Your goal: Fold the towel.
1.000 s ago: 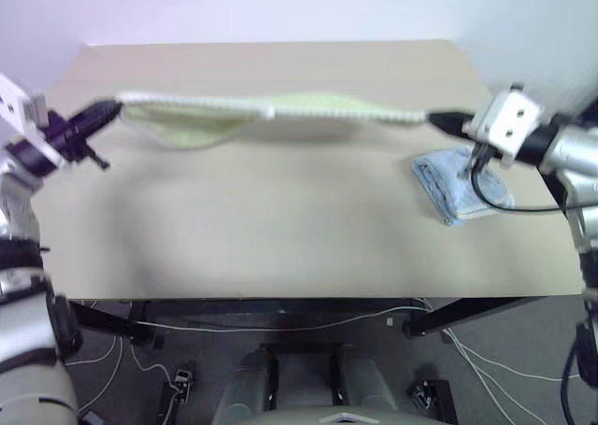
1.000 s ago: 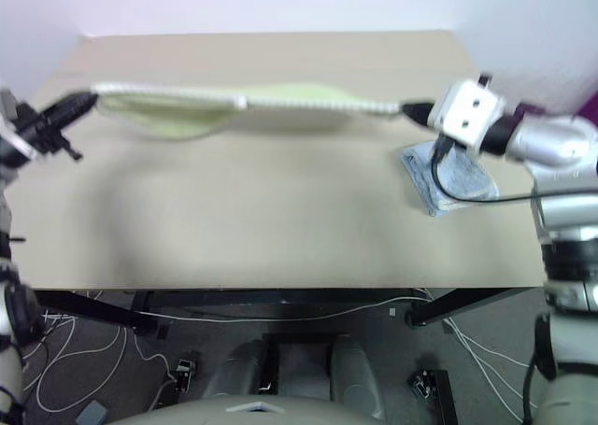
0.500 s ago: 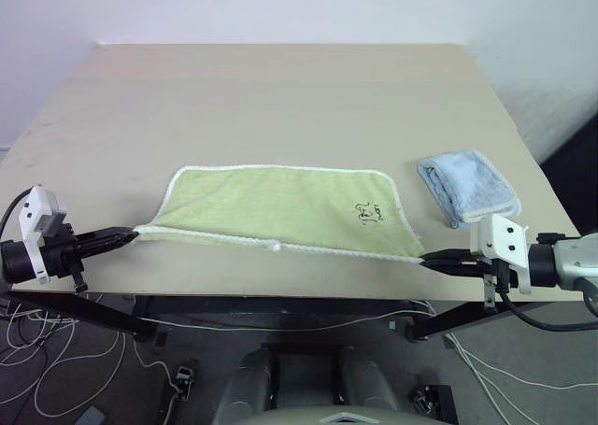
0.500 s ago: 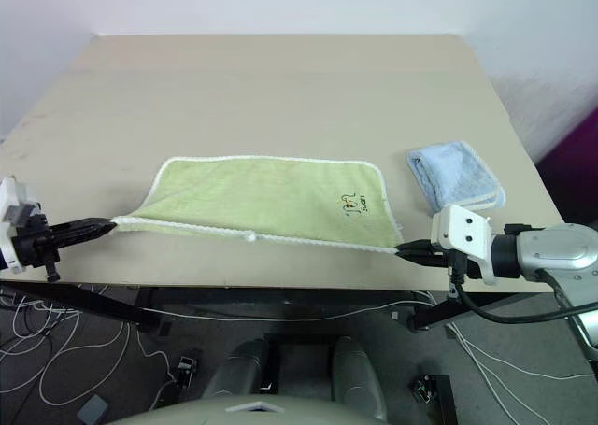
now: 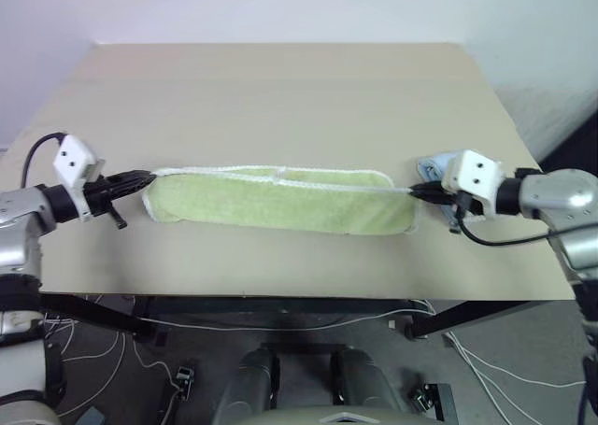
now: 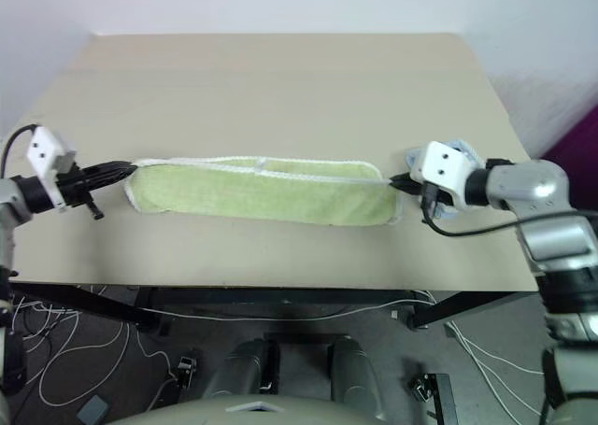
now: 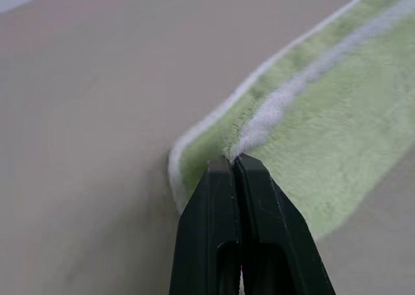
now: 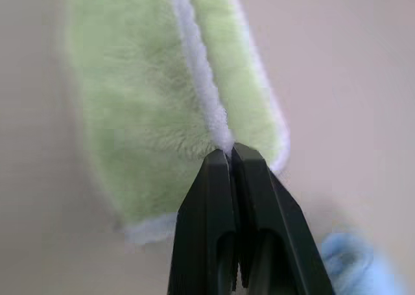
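A beige table (image 5: 280, 89) carries the light yellow-green towel (image 5: 280, 201), which lies doubled over into a long narrow band across the near half of the top, its white-edged hem running along the far side. The left gripper (image 5: 140, 177) and the right gripper (image 5: 418, 191), fingers pressed together, each pinch the white edging at one end. A small light blue towel (image 5: 432, 168) lies just behind the right gripper.
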Controlling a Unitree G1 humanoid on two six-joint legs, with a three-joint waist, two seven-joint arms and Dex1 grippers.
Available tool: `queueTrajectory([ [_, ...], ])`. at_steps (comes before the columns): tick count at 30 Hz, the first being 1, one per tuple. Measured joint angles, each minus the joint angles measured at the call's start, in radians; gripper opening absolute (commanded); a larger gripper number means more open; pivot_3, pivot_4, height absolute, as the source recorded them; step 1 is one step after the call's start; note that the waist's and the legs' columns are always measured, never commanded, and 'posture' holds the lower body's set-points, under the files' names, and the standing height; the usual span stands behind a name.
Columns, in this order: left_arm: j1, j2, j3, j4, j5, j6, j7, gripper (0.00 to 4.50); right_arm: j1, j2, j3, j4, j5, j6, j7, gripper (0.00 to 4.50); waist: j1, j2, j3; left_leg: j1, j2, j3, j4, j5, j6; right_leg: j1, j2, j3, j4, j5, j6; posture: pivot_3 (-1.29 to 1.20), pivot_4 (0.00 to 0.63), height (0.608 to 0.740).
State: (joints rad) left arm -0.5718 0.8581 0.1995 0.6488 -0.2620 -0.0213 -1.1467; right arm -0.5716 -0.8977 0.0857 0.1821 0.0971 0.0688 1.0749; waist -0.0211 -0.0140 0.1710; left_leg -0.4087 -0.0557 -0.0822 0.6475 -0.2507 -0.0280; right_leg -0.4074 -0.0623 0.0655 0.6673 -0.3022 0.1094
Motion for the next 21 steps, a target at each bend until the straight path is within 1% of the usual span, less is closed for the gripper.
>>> queueTrajectory([
  [4,-0.113,-0.037,-0.050,0.173,0.088,-0.119,0.078,0.00,-0.161,0.078,0.064,0.239,-0.106,-0.117,-0.041,0.04,0.002,0.000,0.000,-0.002,-0.001,0.000,0.000,0.000,0.000,-0.002,0.000,0.000,0.000,0.000,0.000,0.00,0.150,0.740],
  [7,-0.177,-0.060,-0.077,0.274,0.140,-0.181,0.130,0.00,-0.236,0.124,0.102,0.377,-0.159,-0.186,-0.062,0.04,0.003,0.000,0.000,-0.002,-0.001,0.000,0.000,0.000,0.000,-0.002,0.001,0.000,0.000,0.000,0.000,0.00,0.150,0.740],
  [10,-0.214,-0.075,-0.110,0.349,0.189,-0.240,0.159,0.00,-0.275,0.149,0.123,0.491,-0.202,-0.252,-0.083,0.04,0.003,0.000,0.000,-0.002,-0.001,0.000,0.000,0.000,0.000,-0.002,0.001,0.000,0.000,0.000,0.000,0.00,0.150,0.740],
  [16,-0.239,-0.091,-0.147,0.440,0.233,-0.287,0.171,0.00,-0.298,0.184,0.138,0.628,-0.251,-0.338,-0.119,0.04,-0.002,0.000,0.000,-0.002,-0.001,0.000,0.000,0.000,0.000,-0.003,0.001,0.000,0.001,0.000,0.000,0.00,0.150,0.740],
  [17,-0.246,-0.094,-0.148,0.449,0.234,-0.289,0.168,0.22,-0.305,0.184,0.138,0.643,-0.254,-0.345,-0.125,0.01,-0.002,0.000,0.000,-0.002,-0.001,0.000,0.000,0.000,0.000,-0.003,0.001,0.000,0.001,0.000,0.000,0.00,0.150,0.740],
  [19,-0.254,-0.096,-0.149,0.457,0.237,-0.289,0.162,0.70,-0.318,0.187,0.137,0.663,-0.259,-0.358,-0.128,0.46,-0.002,0.000,0.000,-0.002,-0.001,0.000,0.000,0.000,0.000,-0.002,0.001,0.000,0.001,0.000,0.000,0.00,0.150,0.740],
  [20,-0.256,-0.096,-0.149,0.461,0.237,-0.288,0.158,1.01,-0.321,0.189,0.137,0.670,-0.259,-0.359,-0.128,0.66,-0.002,0.000,0.000,-0.002,-0.001,0.000,0.000,0.000,0.000,-0.002,0.001,0.000,0.001,0.000,0.000,0.00,0.150,0.740],
  [21,-0.258,-0.096,-0.149,0.468,0.236,-0.286,0.150,1.38,-0.322,0.192,0.135,0.677,-0.257,-0.359,-0.124,0.99,-0.003,0.000,0.000,-0.002,-0.001,0.000,0.000,0.000,0.000,-0.002,0.001,0.000,0.001,0.000,0.000,0.00,0.150,0.740],
])
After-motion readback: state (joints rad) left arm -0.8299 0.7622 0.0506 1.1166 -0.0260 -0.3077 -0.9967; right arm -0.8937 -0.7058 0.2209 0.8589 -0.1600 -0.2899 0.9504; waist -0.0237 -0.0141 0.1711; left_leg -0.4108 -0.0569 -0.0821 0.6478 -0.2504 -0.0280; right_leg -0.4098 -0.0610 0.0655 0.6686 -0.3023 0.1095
